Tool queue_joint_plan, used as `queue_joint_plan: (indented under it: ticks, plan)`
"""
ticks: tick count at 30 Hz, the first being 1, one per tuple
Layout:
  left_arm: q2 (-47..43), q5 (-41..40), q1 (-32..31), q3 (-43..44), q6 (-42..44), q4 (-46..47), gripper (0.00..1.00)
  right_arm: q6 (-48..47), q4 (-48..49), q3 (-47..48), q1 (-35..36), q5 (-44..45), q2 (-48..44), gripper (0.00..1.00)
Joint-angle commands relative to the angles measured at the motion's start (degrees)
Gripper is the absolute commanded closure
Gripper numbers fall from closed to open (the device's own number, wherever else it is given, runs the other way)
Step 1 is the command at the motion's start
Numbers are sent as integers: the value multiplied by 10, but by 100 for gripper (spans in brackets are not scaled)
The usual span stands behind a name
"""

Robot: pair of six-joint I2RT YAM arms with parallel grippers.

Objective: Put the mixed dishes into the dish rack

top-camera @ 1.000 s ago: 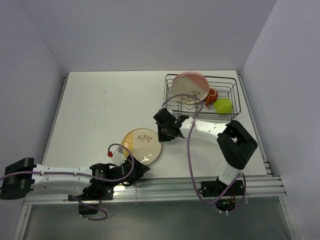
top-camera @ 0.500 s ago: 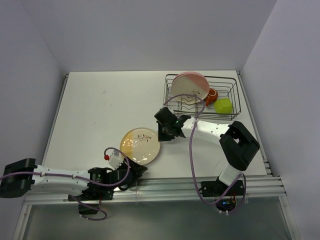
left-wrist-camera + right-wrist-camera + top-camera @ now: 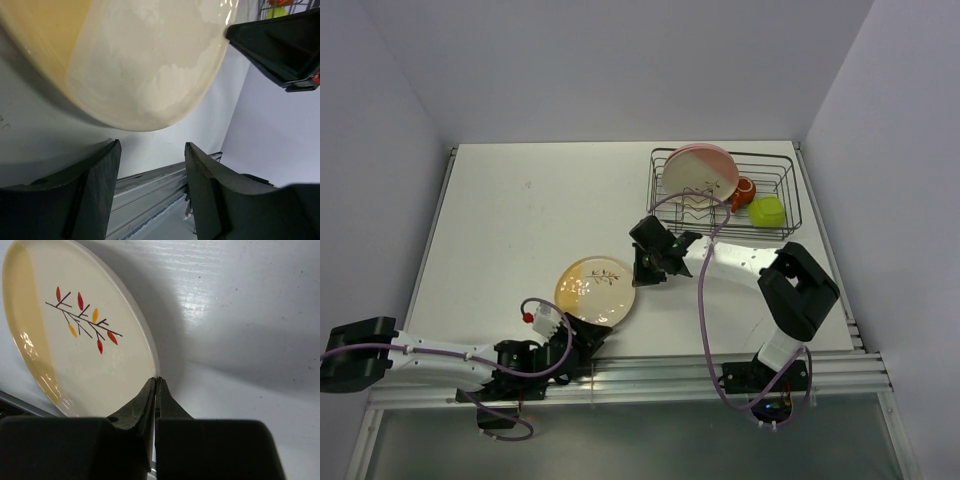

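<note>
**Item:** yellow-and-cream plate point(image 3: 596, 289), one of the mixed dishes. We found it on the counter point(image 3: 510, 220), near the front edge and well apart from the dish rack point(image 3: 760, 153), between the two hands.

**Appearance:** round and glossy. The face was cream with a yellow band down one side and a sprig of dark twigs bearing red and orange leaves. The upper face, as we saw it from the left wrist, was cream shading to yellow.

**Handling, as we judged it:** stiff ceramic, moderately heavy for its size. It looked slick under the glaze and liable to chip or break if dropped. Lying low, it offered only its rim. We judged the best hold to be a pinch across the rim, one finger above and one beneath, once that edge stood clear of the counter.

**Left hand** point(image 3: 152, 150): released, fingers spread, nothing grasped. It was set low at the plate's near rim, with the upper face showing above the fingers.

**Right hand** point(image 3: 156, 384): pinching the plate, its closed tips at the plate's far-right rim.

**Already in the rack:** pink-and-cream plate point(image 3: 700, 172) upright in the dividers, orange-red cup point(image 3: 744, 192), and lime-green bowl point(image 3: 766, 211) beside the cup.
</note>
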Motion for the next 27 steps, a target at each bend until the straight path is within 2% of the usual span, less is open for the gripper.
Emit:
queue_joint_plan:
  ticks: [1,8,17,22,27]
  plan:
    - [-3,-53,-8,-52,-222,46,39,24,45,2,-4,-19,-27,100]
    - [-17,-100,-9,-76,-230,70,39,30,52,-3,-5,-31,-25,100]
    - [4,-89,-16,-79,-233,76,40,50,61,-3,-4,-38,-26,100]
    - [31,-88,-39,-83,-271,82,41,61,67,-3,-5,-38,-33,100]
    - [22,-86,-46,-84,-304,40,40,63,69,-1,-14,-50,-33,100]
